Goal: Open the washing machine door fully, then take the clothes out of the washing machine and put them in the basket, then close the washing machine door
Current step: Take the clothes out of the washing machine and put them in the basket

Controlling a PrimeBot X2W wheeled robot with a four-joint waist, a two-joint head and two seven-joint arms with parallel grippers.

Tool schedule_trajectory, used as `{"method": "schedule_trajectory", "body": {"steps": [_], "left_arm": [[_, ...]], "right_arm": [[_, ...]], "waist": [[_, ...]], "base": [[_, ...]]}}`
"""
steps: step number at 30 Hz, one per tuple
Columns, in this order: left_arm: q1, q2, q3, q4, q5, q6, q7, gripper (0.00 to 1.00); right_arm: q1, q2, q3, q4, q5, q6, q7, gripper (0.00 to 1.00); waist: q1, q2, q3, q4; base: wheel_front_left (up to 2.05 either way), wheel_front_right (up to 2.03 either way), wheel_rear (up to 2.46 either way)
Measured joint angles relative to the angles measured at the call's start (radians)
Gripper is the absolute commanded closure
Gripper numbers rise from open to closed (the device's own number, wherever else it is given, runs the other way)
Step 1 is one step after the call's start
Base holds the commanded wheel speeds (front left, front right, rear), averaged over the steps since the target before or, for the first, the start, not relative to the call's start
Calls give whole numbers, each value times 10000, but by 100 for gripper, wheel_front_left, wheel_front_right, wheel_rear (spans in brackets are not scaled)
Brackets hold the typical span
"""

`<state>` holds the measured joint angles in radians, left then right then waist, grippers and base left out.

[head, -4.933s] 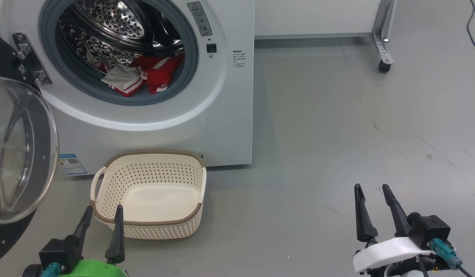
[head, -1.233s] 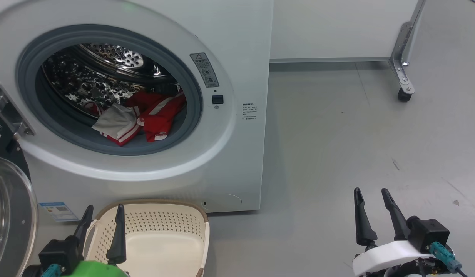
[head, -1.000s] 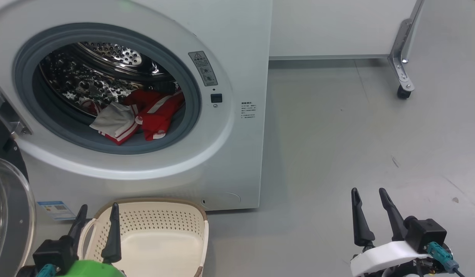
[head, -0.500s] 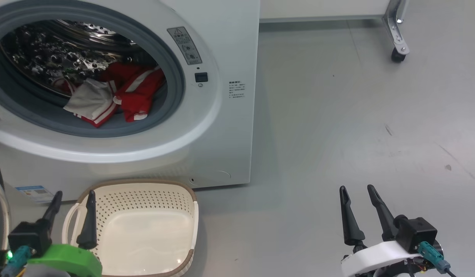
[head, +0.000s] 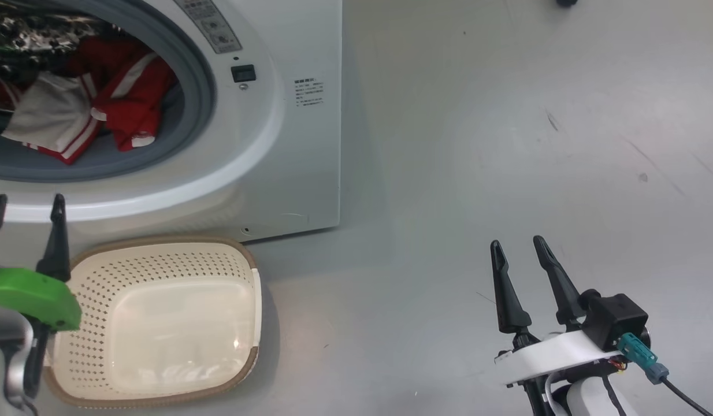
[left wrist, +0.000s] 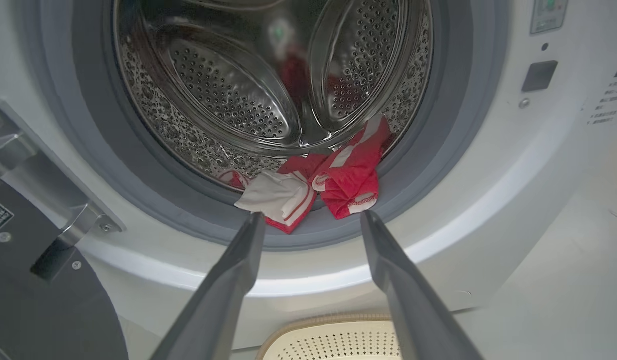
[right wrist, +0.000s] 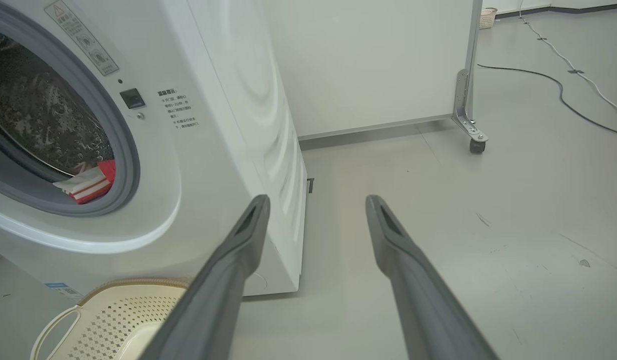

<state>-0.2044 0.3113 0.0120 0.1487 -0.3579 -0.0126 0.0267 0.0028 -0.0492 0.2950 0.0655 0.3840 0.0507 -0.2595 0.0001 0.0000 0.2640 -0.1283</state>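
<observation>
Clothes (left wrist: 351, 185) at drum (left wrist: 228, 90) front lip, inside washer (left wrist: 488, 210). Judged soft, light, floppy; may snag on seal (left wrist: 453, 125). Pinch raised red fold. L claw (left wrist: 312, 214) wide, empty, facing them; R claw (head: 516, 241) wide, empty.

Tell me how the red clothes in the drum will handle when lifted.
The crumpled red, white-striped fabric clothes probably hang floppy: they lie in soft folds. Likely light, looking thin. They drape onto the grey rubber gasket, so may drag there.
</observation>
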Motion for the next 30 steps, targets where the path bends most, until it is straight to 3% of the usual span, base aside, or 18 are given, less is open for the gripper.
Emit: {"method": "schedule_trajectory", "body": {"steps": [22,30], "left_arm": [[-3165,2006,481,1914,447,263,2334,0],[-4217,2692,437,2489,834,253,2847,0]], "right_arm": [[-1424,4,1022,-644,382,-19,0,0],[-1764,4,1129,-842,554,-270,0,0]], "waist": [[0,0,2421,-1558],[0,0,3166,-1991]], "base": [[0,0,0],[0,0,0]]}}
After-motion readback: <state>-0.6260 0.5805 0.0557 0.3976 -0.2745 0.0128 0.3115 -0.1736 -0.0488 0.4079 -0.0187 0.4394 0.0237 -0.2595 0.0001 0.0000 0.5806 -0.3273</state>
